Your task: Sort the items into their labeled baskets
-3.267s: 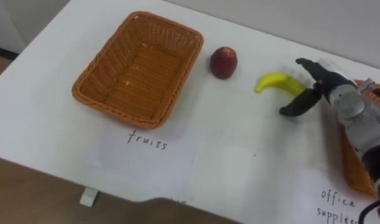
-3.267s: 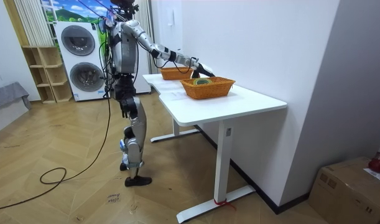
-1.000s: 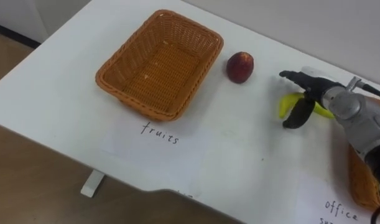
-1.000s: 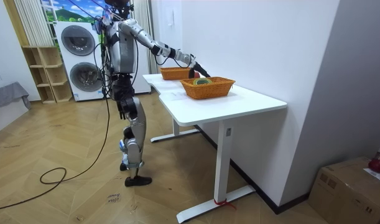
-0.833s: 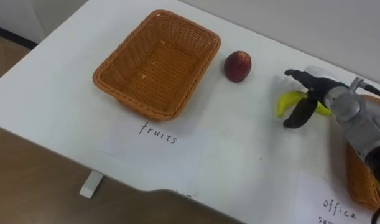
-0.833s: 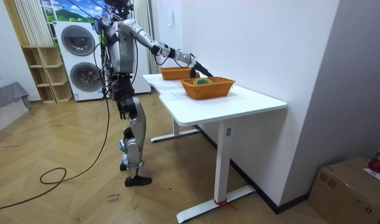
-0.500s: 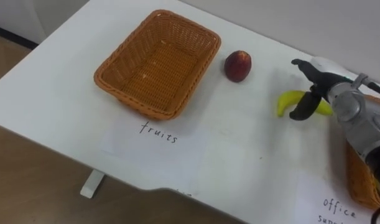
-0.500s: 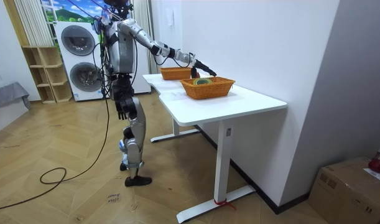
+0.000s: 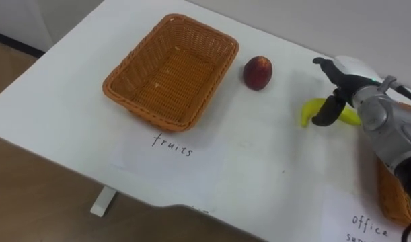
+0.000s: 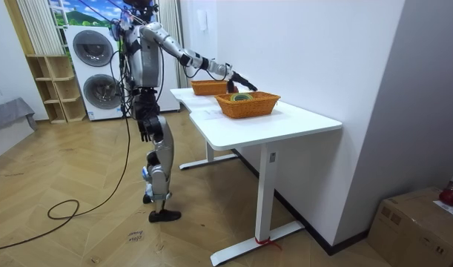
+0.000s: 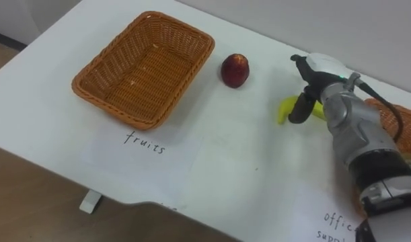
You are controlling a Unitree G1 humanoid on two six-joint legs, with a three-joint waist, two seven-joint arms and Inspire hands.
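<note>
A yellow banana (image 9: 313, 110) lies on the white table (image 9: 259, 168), right of a red apple (image 9: 257, 72). My right hand (image 9: 345, 86) hovers over the banana's right half and hides it. The hand is open: its fingers (image 9: 324, 63) reach out past the far side, and its dark thumb (image 9: 324, 115) hangs on the near side against the fruit. The empty wicker basket (image 9: 171, 67) labelled fruits stands at the left. A second wicker basket (image 11: 388, 115) sits at the right edge, behind my forearm. My left hand (image 10: 143, 130) hangs by my hip in the room view.
Paper labels lie on the table in front of each basket, fruits (image 9: 170, 144) and office supplies (image 9: 370, 225). The table's near edge runs along the bottom, with wooden floor below. I stand at the table's end on the room view's left, right arm stretched over it.
My right hand has closed in over the banana from its right end, then lifted its fingers slightly toward the far side. The banana has shifted toward the table's near edge; the apple stays put. The view itself has shifted.
</note>
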